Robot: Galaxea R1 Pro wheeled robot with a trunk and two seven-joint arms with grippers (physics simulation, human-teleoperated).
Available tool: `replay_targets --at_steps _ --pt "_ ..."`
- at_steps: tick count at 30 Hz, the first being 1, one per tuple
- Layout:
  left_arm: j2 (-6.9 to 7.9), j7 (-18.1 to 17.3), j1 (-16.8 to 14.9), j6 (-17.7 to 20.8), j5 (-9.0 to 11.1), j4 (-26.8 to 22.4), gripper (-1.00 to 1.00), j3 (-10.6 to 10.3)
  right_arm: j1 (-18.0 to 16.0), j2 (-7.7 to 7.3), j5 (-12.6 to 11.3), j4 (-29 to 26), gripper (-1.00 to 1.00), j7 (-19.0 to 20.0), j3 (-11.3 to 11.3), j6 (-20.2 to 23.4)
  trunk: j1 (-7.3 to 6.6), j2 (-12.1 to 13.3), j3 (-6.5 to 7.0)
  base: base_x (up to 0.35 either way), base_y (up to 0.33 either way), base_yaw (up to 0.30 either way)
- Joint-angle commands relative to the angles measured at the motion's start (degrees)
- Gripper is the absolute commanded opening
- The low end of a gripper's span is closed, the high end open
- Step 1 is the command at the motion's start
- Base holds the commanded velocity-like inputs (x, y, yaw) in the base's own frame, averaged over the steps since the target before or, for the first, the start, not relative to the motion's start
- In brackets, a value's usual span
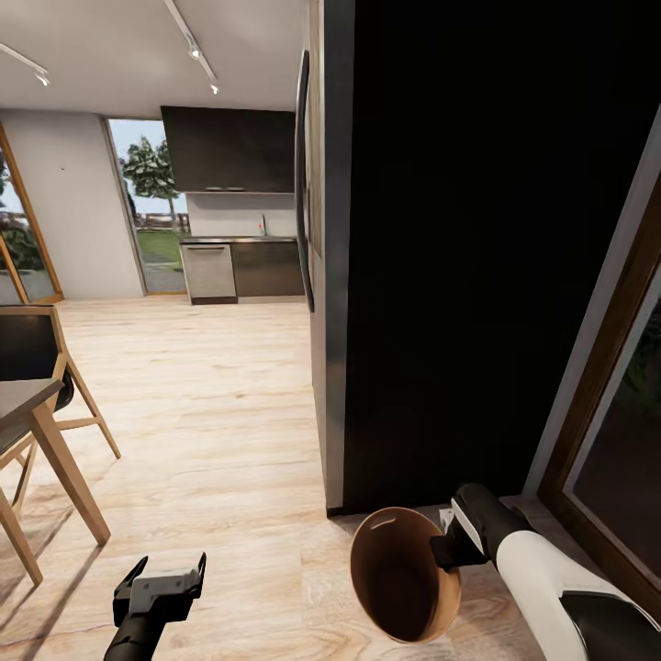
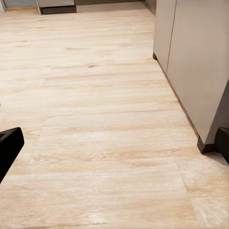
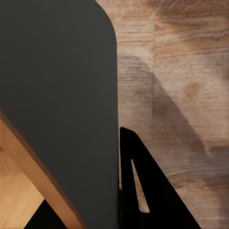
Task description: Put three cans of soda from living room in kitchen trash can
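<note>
Low in the head view, beside a tall dark cabinet [image 1: 487, 248], the right gripper [image 1: 447, 551] clamps the rim of the tash can [image 1: 404, 574], tilted so its brown inside shows bare. The left gripper [image 1: 158, 588] hangs spread above the wooden floor [image 1: 211, 413], holding nothing. The kitchen [image 1: 240, 229] lies far ahead.

I'm looking across a pale wood plank floor [image 1: 202, 404] with a tall black cabinet block [image 1: 477, 248] rising close on my right and a dark-framed window [image 1: 624, 441] just beyond it at the edge. At my left stands a wooden chair with a dark back [image 1: 37, 367] tucked against a grey-topped table on light wooden legs [image 1: 28, 413]. Far ahead I see dark upper cabinets [image 1: 229, 147] over a counter, a steel dishwasher front [image 1: 209, 273] below, track lights [image 1: 195, 46] on the ceiling, and a glazed opening with trees outside [image 1: 151, 202].
</note>
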Motion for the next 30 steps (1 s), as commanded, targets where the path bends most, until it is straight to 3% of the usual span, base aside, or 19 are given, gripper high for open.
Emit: replay_targets --at_steps 1,21,30 --pt "0.00 0.00 0.00 0.00 0.00 0.00 1.00 0.00 -0.02 0.01 -1.16 -0.03 -1.00 0.31 -0.24 0.10 0.00 0.00 0.01 0.000 0.000 0.000" --pt "0.00 -0.11 0.00 0.00 0.01 0.05 1.00 0.00 0.08 0.03 -0.98 0.00 -1.00 0.29 -0.17 0.10 0.00 0.00 0.01 0.000 0.000 0.000" --pt "-0.02 -0.24 -0.07 0.14 0.08 0.46 1.00 0.00 0.73 0.06 -0.91 -0.35 -1.00 0.27 -0.17 0.03 1.97 -3.61 -1.61 0.000 0.000 0.000"
